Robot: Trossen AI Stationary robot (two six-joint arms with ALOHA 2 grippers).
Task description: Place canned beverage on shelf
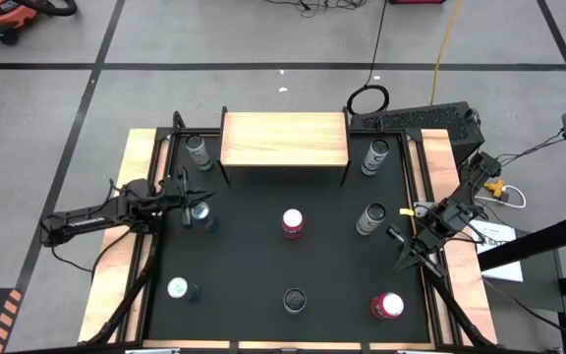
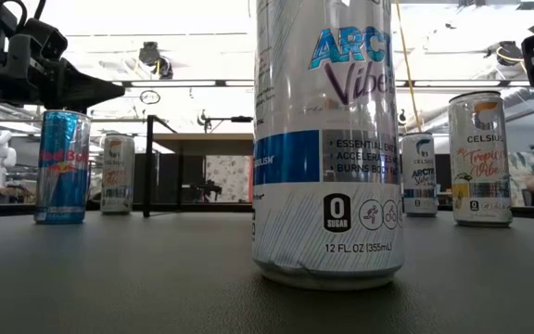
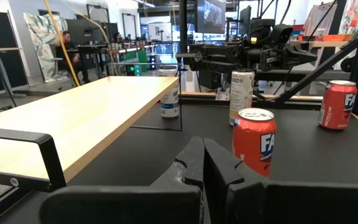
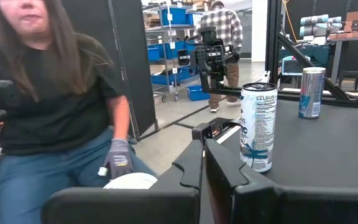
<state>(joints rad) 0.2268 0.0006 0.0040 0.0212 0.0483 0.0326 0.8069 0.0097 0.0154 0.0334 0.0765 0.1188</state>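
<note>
The light-wood shelf [image 1: 283, 138] stands on thin black legs at the table's far middle, with nothing on its board; it also shows in the left wrist view [image 3: 73, 118]. Several cans stand upright on the black table. My left gripper [image 1: 189, 195] is shut and empty, just left of a blue Red Bull can [image 1: 202, 212], which also shows in the low view [image 2: 63, 167]. Its wrist view looks past the shut fingers [image 3: 202, 158] at a red can [image 3: 255, 142] in the table's middle [image 1: 293, 223]. My right gripper [image 1: 401, 262] is shut and empty at the table's right side.
Silver cans stand beside the shelf's two ends [image 1: 198, 149] [image 1: 376, 155]. More cans stand at mid right [image 1: 369, 218] and along the near side [image 1: 178, 288] [image 1: 294, 300] [image 1: 388, 306]. A person [image 4: 48, 106] sits beyond the table. Pale wooden strips [image 1: 116, 256] edge the table.
</note>
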